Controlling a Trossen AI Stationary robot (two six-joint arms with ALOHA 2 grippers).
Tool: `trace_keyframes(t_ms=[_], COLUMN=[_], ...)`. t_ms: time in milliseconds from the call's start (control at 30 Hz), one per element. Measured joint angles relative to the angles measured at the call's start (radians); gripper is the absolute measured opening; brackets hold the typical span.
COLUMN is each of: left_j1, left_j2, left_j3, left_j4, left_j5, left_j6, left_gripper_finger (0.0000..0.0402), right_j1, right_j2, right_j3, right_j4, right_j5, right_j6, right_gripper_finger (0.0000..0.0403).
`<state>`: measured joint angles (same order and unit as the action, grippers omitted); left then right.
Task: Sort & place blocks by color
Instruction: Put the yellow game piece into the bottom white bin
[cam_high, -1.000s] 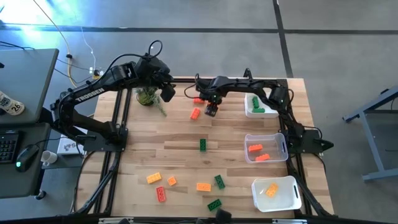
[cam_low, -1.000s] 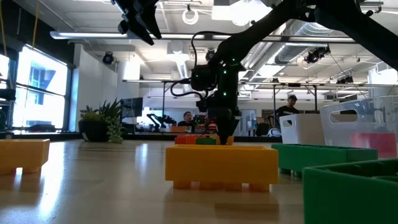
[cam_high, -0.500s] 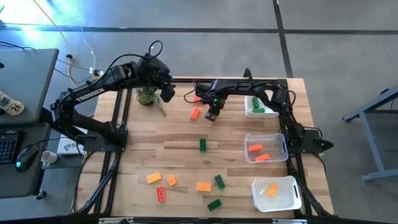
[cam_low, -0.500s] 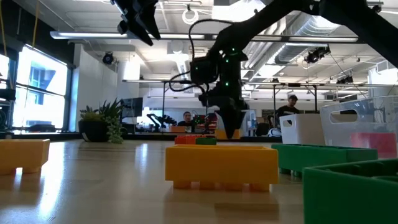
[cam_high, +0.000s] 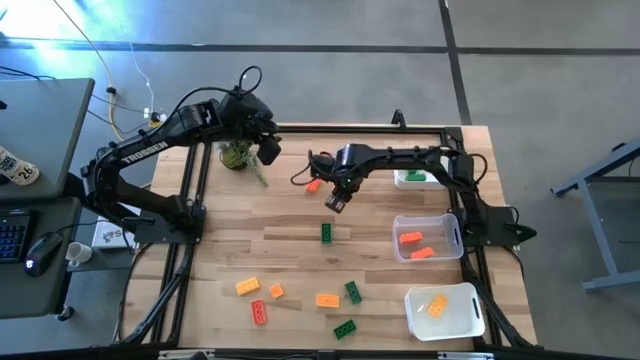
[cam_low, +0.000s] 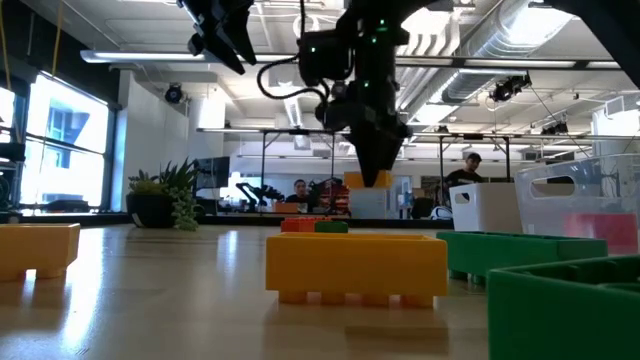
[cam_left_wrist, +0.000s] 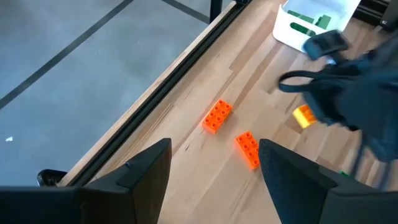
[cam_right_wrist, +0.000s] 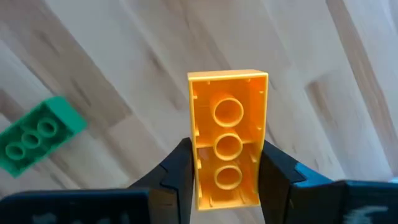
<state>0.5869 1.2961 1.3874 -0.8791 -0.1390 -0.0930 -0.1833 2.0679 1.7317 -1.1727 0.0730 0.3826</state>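
The wooden table (cam_high: 300, 240) carries three bins along its right edge, one per colour, so that each block has a fixed destination. The far bin (cam_high: 412, 178) holds green blocks, the middle bin (cam_high: 425, 238) holds red-orange blocks, and the near bin (cam_high: 445, 310) holds a yellow-orange block.

The left arm waits at the far left of the table, near the potted plant (cam_high: 237, 155). The left gripper (cam_left_wrist: 214, 165) hangs above the surface with its fingers spread apart and nothing between them.

The right arm reaches across the far middle of the table. The right gripper (cam_right_wrist: 227, 171) pinches a yellow-orange block (cam_right_wrist: 227, 134) across its short sides. The block is clear of the table, as the low view shows it hanging in the air (cam_low: 367, 180). Judged from this, the step in hand is carrying the block to the near bin.

The block's hollow underside faces the wrist camera, so its studs point away from it. Its long axis runs along the fingers and projects past their tips. A grip across the narrow width suits the narrow finger gap.

Unsorted blocks remain on the table: a green block (cam_high: 326, 233) at the centre, a red-orange one (cam_high: 313, 184) just beside the gripper, and a mixed group (cam_high: 300, 300) near the front edge.
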Motion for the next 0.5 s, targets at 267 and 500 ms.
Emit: trace_keyframes(t_ms=[267,500], left_j1=[0.0,0.0], left_j2=[0.0,0.0], left_j3=[0.0,0.0], left_j4=[0.0,0.0], left_j5=[0.0,0.003], left_j6=[0.026,0.055], left_gripper_finger=[0.0229,0.0229], right_j1=[0.117,0.229], right_j2=[-0.047,-0.067], right_j3=[0.0,0.0], right_j4=[-0.096,-0.174], right_j5=[0.064,0.084], right_j6=[0.23,0.453], right_gripper_finger=[0.0106,0.0106])
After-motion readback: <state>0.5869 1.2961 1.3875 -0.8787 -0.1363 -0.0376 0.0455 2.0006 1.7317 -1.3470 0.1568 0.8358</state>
